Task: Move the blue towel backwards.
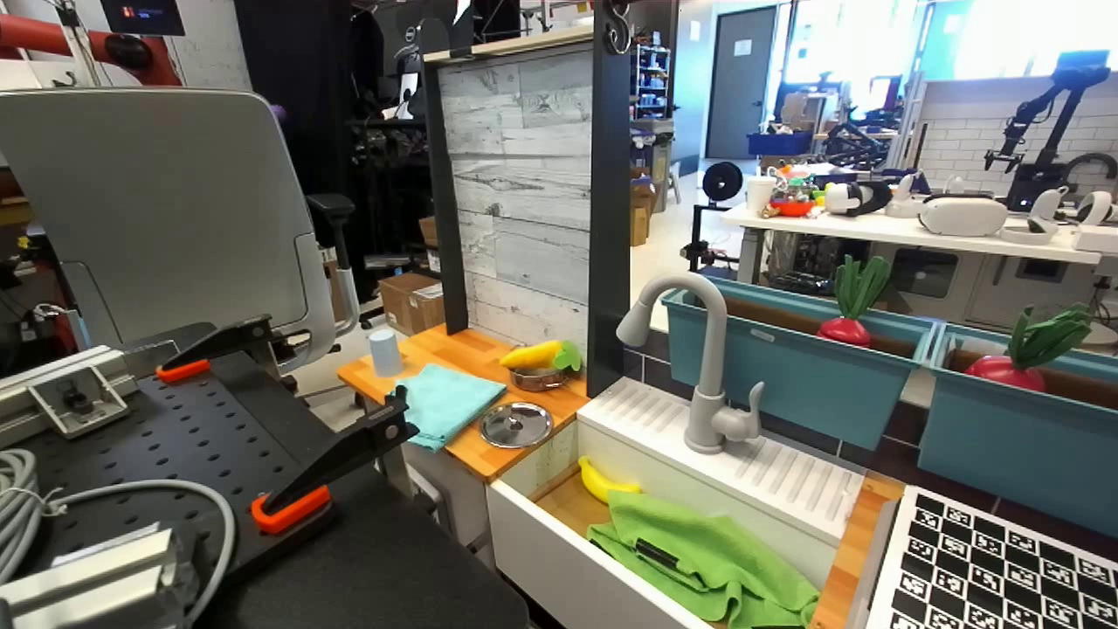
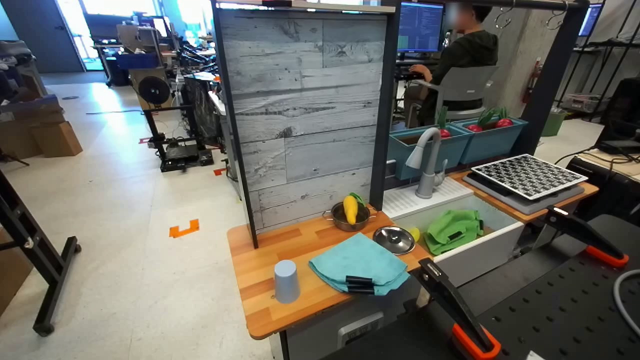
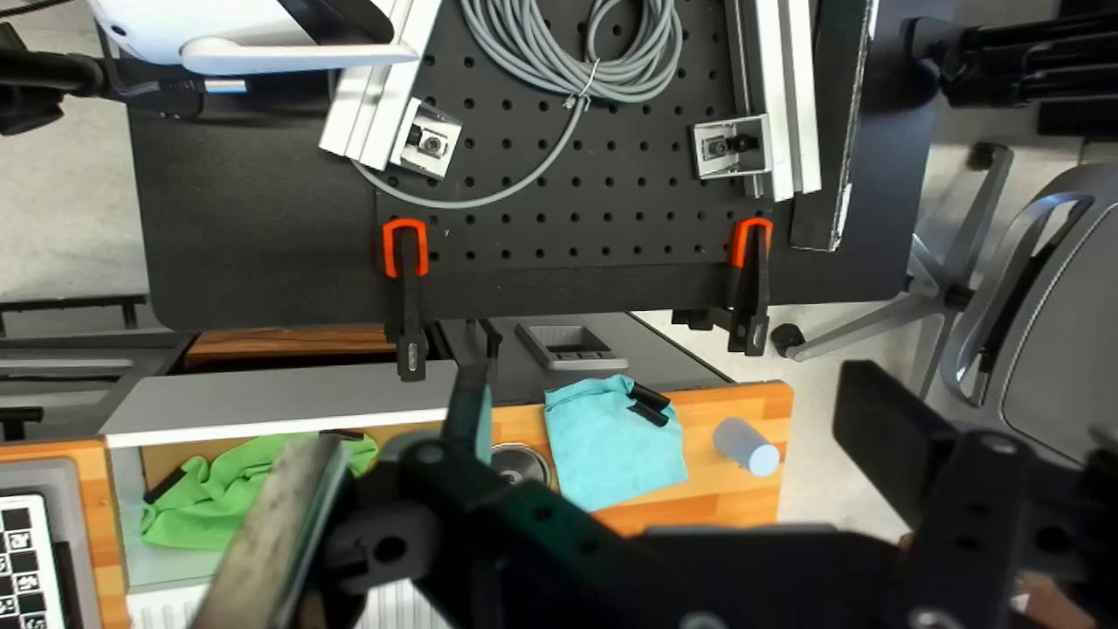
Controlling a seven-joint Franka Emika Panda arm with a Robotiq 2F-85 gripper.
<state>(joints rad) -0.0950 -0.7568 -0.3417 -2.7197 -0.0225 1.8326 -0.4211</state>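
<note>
The blue towel is a folded light-blue cloth with black strips at one end. It lies flat on the wooden counter (image 2: 265, 312), and part of its black-stripped end reaches over the front edge. The towel shows in both exterior views (image 1: 450, 402) (image 2: 357, 260) and in the wrist view (image 3: 616, 454). My gripper (image 3: 668, 402) is open and empty, with its fingers wide apart in the wrist view. It is well above the counter, with the towel and cup seen between the fingers. The gripper does not show in either exterior view.
A blue-grey upside-down cup (image 2: 286, 282) stands beside the towel. A metal lid (image 2: 394, 240) lies close by, and a pot (image 2: 340, 217) with a yellow toy vegetable stands behind. A sink (image 1: 568, 559) holds a green cloth. Clamps (image 1: 349, 450) rise from the black table. A panel (image 2: 310, 115) stands behind.
</note>
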